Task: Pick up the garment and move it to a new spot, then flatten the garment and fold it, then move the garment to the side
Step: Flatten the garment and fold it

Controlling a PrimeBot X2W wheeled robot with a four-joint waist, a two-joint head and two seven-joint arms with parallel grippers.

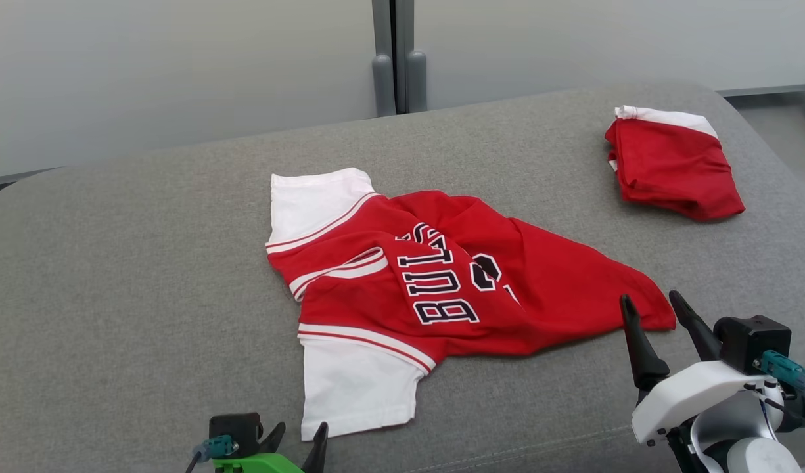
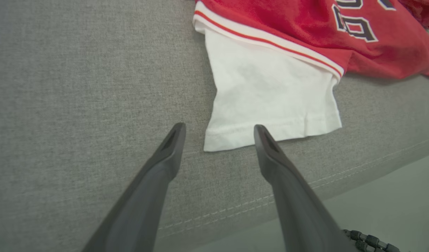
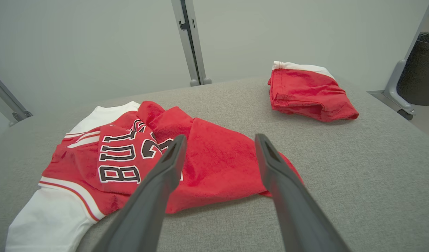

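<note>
On the grey fabric surface (image 1: 113, 263), about ctr of the head view, lies the garment (image 1: 547, 289) — a red jersey w/ 2 white sleeves, crumpled, not flat. Its body is bunched into folds; dark lettering (image 1: 435, 282) w/ white outline runs sideways and is partly hidden by a fold. Far sleeve (image 1: 313, 200) points toward the back of the surface, near sleeve (image 1: 356, 387) toward the robot, its hem close to the front edge.

Left end effector (image 1: 301, 428) sits at lower left, fingers spread wide, nothing between them. Left wrist view: the 2 fingers straddle the hem corner of the near sleeve, one tip over bare fabric beside it, the other overlapping the hem — contact can't be told. A stitched seam (image 2: 340, 175) runs along the surface edge below.

Right end effector (image 1: 650, 297) is at lower right, fingers also spread, empty, tips just by the garment's red corner on the right. Right wrist view: both fingers frame the red cloth; touching or not, can't tell.

Far right, well apart from the garment, a 2nd piece (image 1: 671, 167) lies folded, red w/ a white band. Behind the surface: pale wall panels w/ a grey post (image 1: 399, 59). A dark bin (image 3: 419, 70) stands off to the right.
</note>
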